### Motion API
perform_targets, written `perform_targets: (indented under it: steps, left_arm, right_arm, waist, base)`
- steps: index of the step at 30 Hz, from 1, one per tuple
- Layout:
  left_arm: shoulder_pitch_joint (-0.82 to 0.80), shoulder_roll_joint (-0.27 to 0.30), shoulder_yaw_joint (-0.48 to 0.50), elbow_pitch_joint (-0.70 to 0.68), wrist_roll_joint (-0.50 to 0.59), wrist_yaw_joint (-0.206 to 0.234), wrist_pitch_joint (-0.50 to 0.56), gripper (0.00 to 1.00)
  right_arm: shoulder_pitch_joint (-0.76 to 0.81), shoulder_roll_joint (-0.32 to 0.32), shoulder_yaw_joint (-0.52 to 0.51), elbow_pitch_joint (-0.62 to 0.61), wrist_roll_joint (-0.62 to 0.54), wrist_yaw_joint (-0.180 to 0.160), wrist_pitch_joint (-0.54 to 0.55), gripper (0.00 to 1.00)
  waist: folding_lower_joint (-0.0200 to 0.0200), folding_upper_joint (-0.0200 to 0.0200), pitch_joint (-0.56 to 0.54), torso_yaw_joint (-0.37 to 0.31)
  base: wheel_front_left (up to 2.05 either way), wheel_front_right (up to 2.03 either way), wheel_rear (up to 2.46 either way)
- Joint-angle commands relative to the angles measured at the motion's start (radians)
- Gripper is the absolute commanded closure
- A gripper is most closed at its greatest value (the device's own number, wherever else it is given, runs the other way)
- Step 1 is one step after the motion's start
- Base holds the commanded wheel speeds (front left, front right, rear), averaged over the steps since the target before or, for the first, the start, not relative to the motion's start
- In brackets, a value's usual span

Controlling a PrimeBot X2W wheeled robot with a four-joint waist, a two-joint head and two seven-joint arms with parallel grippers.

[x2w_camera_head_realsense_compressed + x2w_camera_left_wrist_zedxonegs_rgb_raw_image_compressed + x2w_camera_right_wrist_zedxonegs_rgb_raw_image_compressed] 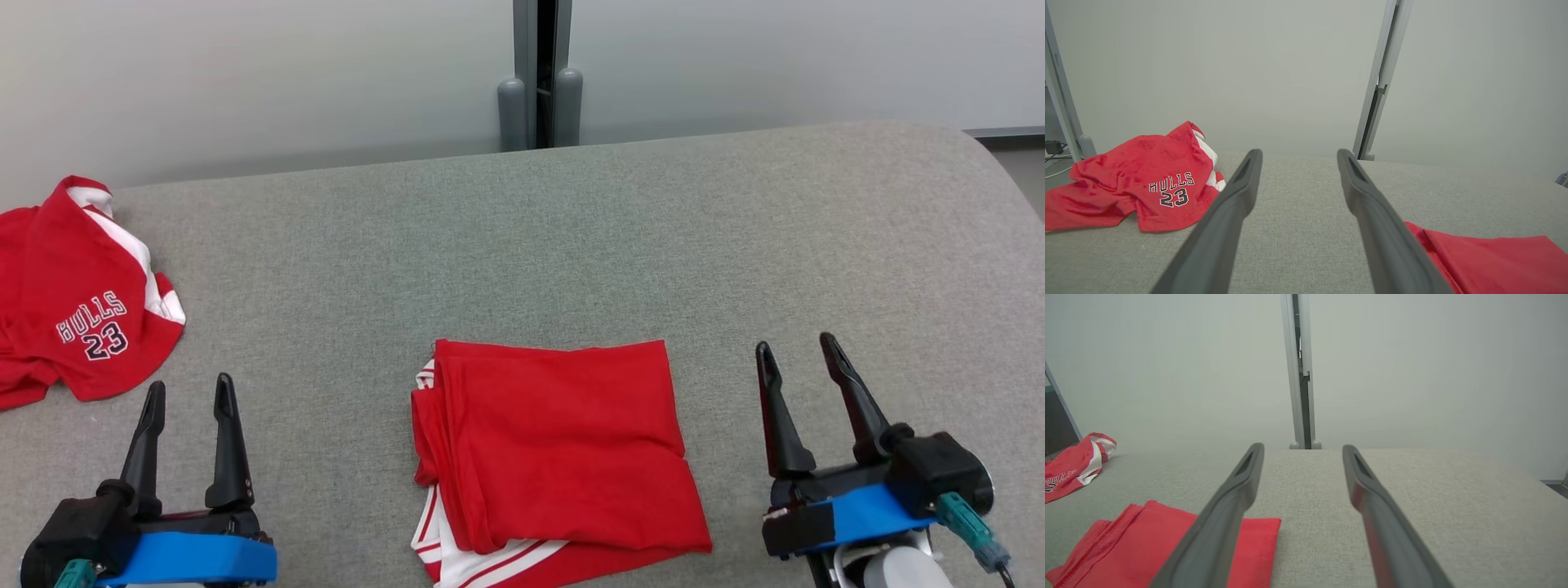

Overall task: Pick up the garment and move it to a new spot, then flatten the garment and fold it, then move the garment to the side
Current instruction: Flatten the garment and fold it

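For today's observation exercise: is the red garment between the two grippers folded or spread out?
Folded. The red garment forms a compact rectangle, with stacked layers showing at its left edge.

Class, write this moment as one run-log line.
folded garment: flat on grey surface | left gripper: open, empty | right gripper: open, empty | crumpled jersey: at left
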Motion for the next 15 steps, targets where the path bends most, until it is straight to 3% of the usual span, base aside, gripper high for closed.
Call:
perform_targets:
  steps: [1,15]
  left_arm:
    - [0.018,0.003,0.004,-0.006,0.004,0.005,-0.003,0.00]
    - [0.044,0.003,0.008,0.003,0.029,0.007,-0.003,0.00]
  right_arm:
    - [0.031,0.002,-0.013,-0.008,-0.006,0.000,-0.002,0.00]
    - [0.093,0.006,-0.026,0.008,0.034,0.000,-0.002,0.00]
  waist:
    - [0.0000,0.0000,-0.007,-0.002]
    - [0.0000,0.0000,-0.032,0.002]
  base:
    - [0.00,0.00,0.00]
    - [0.00,0.00,0.00]
